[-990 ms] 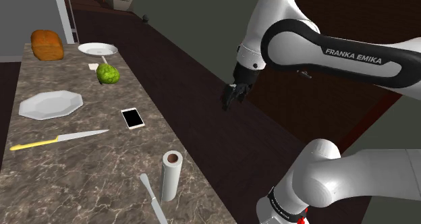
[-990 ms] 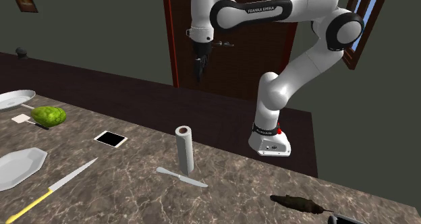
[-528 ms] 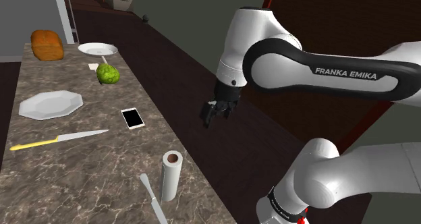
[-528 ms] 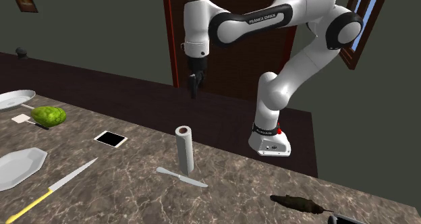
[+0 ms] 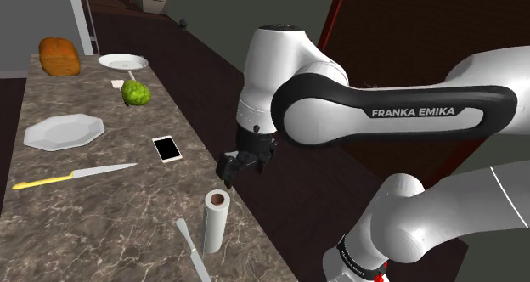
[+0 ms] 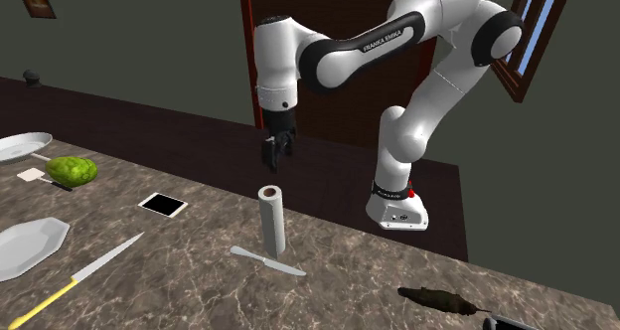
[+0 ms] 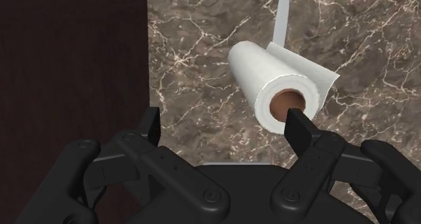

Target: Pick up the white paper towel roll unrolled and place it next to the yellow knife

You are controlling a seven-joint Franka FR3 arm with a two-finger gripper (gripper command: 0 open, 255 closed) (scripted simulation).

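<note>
A white paper towel roll (image 5: pixel 215 221) stands upright on the brown marbled counter (image 5: pixel 110 204), near its edge, with a loose sheet hanging at its side (image 7: pixel 317 77). The same roll (image 6: pixel 272 221) has a brown core. My black gripper (image 5: pixel 231 167) hangs open a little above the roll, on the counter-edge side. In the second exterior view the gripper (image 6: pixel 273 154) is above and just behind the roll. From the wrist, the roll (image 7: pixel 273 88) lies beyond the one fingertip (image 7: pixel 297 121), not between the fingers. The yellow-handled knife (image 5: pixel 72 176) lies flat to the shoulder view's left of the roll, also seen as the knife (image 6: pixel 75 278).
A grey knife (image 5: pixel 191 253) lies beside the roll's base. A phone (image 5: pixel 166 148), a white plate (image 5: pixel 64 132), a green vegetable (image 5: pixel 135 92), a second plate (image 5: pixel 122 61) and a bread loaf (image 5: pixel 59 56) sit farther along. A dark object (image 6: pixel 437 299) lies by the second exterior view's right.
The arm has swung down and towards the shoulder view's left, bringing the gripper from over the dark floor to just above the roll. Nothing on the counter moved.
</note>
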